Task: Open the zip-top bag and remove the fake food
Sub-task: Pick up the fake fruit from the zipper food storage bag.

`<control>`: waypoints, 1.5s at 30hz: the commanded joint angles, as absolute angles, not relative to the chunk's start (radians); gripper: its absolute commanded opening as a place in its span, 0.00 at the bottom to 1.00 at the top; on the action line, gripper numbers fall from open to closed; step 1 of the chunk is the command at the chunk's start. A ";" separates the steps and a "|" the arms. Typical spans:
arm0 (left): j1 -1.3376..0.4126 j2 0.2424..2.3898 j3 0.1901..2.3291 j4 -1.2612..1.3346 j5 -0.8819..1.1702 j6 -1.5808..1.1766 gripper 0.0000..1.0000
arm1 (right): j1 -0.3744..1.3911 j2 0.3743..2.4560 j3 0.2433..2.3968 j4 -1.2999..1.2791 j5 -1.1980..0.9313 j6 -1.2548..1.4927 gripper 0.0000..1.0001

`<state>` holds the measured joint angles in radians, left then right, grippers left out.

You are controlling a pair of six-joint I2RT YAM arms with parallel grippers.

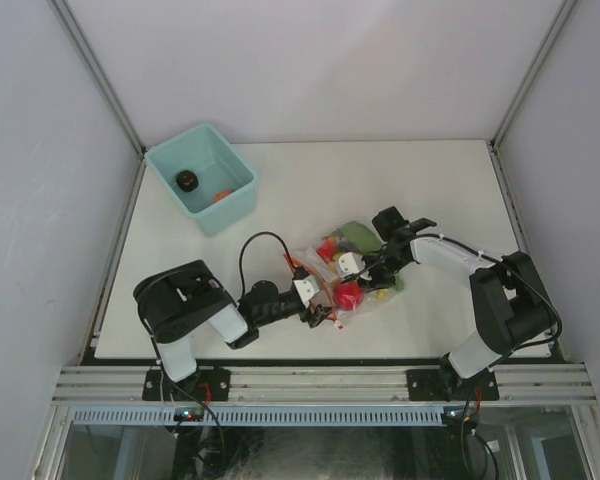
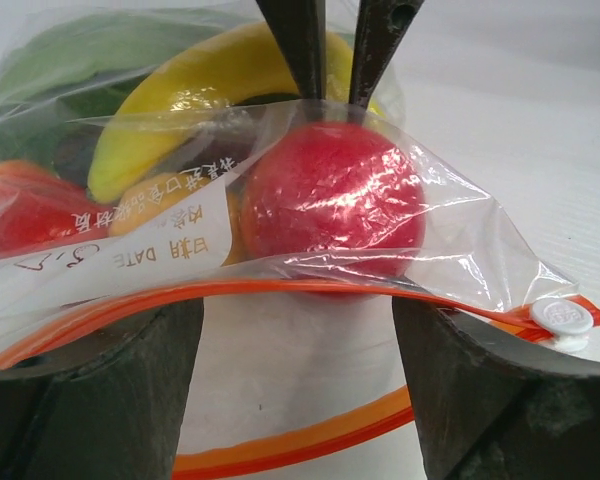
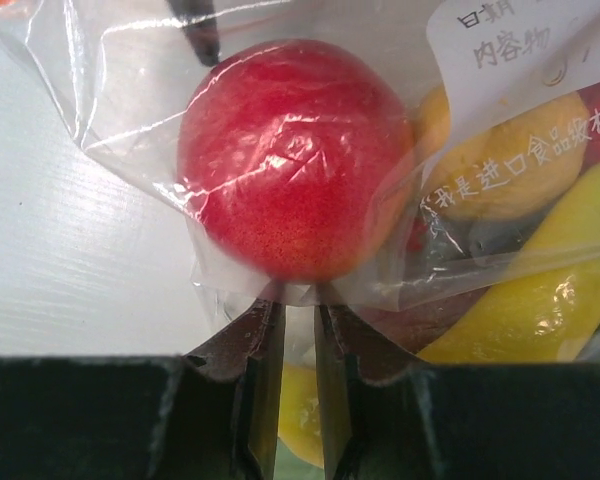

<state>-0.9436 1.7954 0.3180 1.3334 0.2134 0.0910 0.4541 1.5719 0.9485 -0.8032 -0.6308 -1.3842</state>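
The zip-top bag lies mid-table, clear, with an orange zip strip and a white slider. Its mouth is parted: a second strip runs lower down. My left gripper is open wide, with its fingers between the two strips at the mouth. In the bag are a red apple, a yellow banana and green pieces. My right gripper is nearly shut and still closing at the bag plastic just under the apple.
A light teal bin stands at the back left, holding a dark round piece and a small orange piece. The two arms meet over the bag from left and right. Walls close in the table on three sides.
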 commanded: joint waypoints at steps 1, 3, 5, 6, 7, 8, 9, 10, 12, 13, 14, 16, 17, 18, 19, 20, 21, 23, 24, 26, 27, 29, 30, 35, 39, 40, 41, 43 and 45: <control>-0.960 1.780 0.361 1.393 0.216 0.122 0.81 | 0.484 1.584 0.997 -0.785 -0.718 -1.342 0.17; -0.969 1.788 0.368 1.393 0.213 0.126 0.83 | 0.485 1.587 1.001 -0.782 -0.726 -1.334 0.16; -0.976 1.795 0.375 1.393 0.213 0.125 0.85 | 0.491 1.590 1.001 -0.779 -0.722 -1.325 0.16; -0.978 1.798 0.379 1.392 0.211 0.124 0.86 | 0.492 1.589 1.002 -0.774 -0.720 -1.321 0.15; -0.981 1.800 0.381 1.392 0.210 0.122 0.86 | 0.494 1.590 1.003 -0.773 -0.719 -1.320 0.15; -0.982 1.801 0.384 1.394 0.210 0.122 0.89 | 0.495 1.588 1.003 -0.774 -0.720 -1.320 0.15; -0.984 1.802 0.387 1.393 0.207 0.122 0.91 | 0.498 1.587 1.003 -0.774 -0.720 -1.319 0.15; -0.986 1.803 0.390 1.393 0.202 0.122 0.92 | 0.500 1.585 1.002 -0.776 -0.723 -1.319 0.14; -0.986 1.807 0.393 1.393 0.193 0.122 0.92 | 0.510 1.579 1.004 -0.779 -0.723 -1.316 0.14; -0.986 1.810 0.397 1.393 0.187 0.121 0.92 | 0.517 1.576 1.009 -0.778 -0.718 -1.308 0.13; -0.986 1.813 0.400 1.392 0.180 0.123 0.92 | 0.527 1.576 1.013 -0.777 -0.710 -1.289 0.12; -0.986 1.822 0.405 1.392 0.170 0.119 0.92 | 0.541 1.580 1.028 -0.780 -0.697 -1.258 0.11; -0.986 1.830 0.409 1.392 0.166 0.116 0.92 | 0.546 1.582 1.033 -0.788 -0.701 -1.254 0.11; -0.986 1.836 0.413 1.393 0.164 0.112 0.92 | 0.551 1.583 1.038 -0.793 -0.705 -1.247 0.10; -0.986 1.842 0.416 1.393 0.164 0.108 0.92 | 0.556 1.585 1.043 -0.797 -0.706 -1.238 0.10; -0.986 1.847 0.419 1.392 0.163 0.105 0.91 | 0.562 1.587 1.048 -0.799 -0.708 -1.232 0.10; -0.986 1.852 0.421 1.392 0.162 0.101 0.91 | 0.566 1.591 1.052 -0.804 -0.712 -1.226 0.10; -0.986 1.861 0.427 1.392 0.154 0.095 0.90 | 0.570 1.601 1.068 -0.821 -0.726 -1.217 0.09; -0.986 1.867 0.428 1.393 0.148 0.092 0.89 | 0.572 1.609 1.076 -0.831 -0.730 -1.214 0.09; -0.986 1.875 0.431 1.393 0.140 0.091 0.87 | 0.574 1.619 1.087 -0.845 -0.739 -1.209 0.09; -0.986 1.879 0.432 1.392 0.137 0.089 0.85 | 0.574 1.622 1.089 -0.846 -0.742 -1.202 0.09; -0.986 1.888 0.431 1.392 0.126 0.084 0.81 | 0.572 1.628 1.096 -0.846 -0.742 -1.189 0.09; -0.986 1.894 0.431 1.392 0.122 0.082 0.79 | 0.569 1.631 1.098 -0.848 -0.742 -1.184 0.08; -0.985 1.910 0.419 1.393 0.089 0.066 0.61 | 0.543 1.635 1.103 -0.849 -0.741 -1.176 0.08; -0.985 1.887 0.396 1.394 0.077 0.045 0.42 | 0.522 1.631 1.103 -0.841 -0.723 -1.161 0.08; -0.985 1.876 0.390 1.394 0.072 0.041 0.37 | 0.518 1.631 1.104 -0.837 -0.714 -1.158 0.08; -0.985 1.865 0.383 1.393 0.065 0.033 0.33 | 0.515 1.631 1.104 -0.833 -0.706 -1.153 0.08; -0.985 1.841 0.367 1.393 0.053 0.019 0.31 | 0.510 1.633 1.103 -0.828 -0.687 -1.146 0.08; -0.985 1.820 0.351 1.393 0.045 0.006 0.30 | 0.508 1.637 1.103 -0.819 -0.670 -1.136 0.09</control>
<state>-0.9855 1.8790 0.3840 1.3865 0.0967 0.0460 0.5163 1.6348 1.0698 -0.8459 -0.6804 -1.1694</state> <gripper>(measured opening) 0.808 0.085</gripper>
